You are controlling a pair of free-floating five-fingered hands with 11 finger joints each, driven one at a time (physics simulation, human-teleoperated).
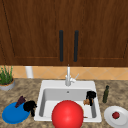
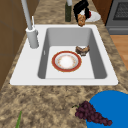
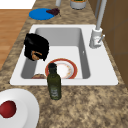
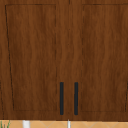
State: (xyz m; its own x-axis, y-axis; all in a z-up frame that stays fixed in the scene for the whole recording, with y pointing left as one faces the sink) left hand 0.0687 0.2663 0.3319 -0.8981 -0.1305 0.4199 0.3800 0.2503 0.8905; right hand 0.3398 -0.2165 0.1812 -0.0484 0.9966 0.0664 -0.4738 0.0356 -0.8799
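Two hands: right clasping one brown pastry over sink, left empty by one blue plate, one grape bunch.

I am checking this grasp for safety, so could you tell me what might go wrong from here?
1. The right hand holds a small brown item above the sink; if it slips, it may hit the red-rimmed bowl below.
2. The green bottle stands close by the hand and might be knocked.
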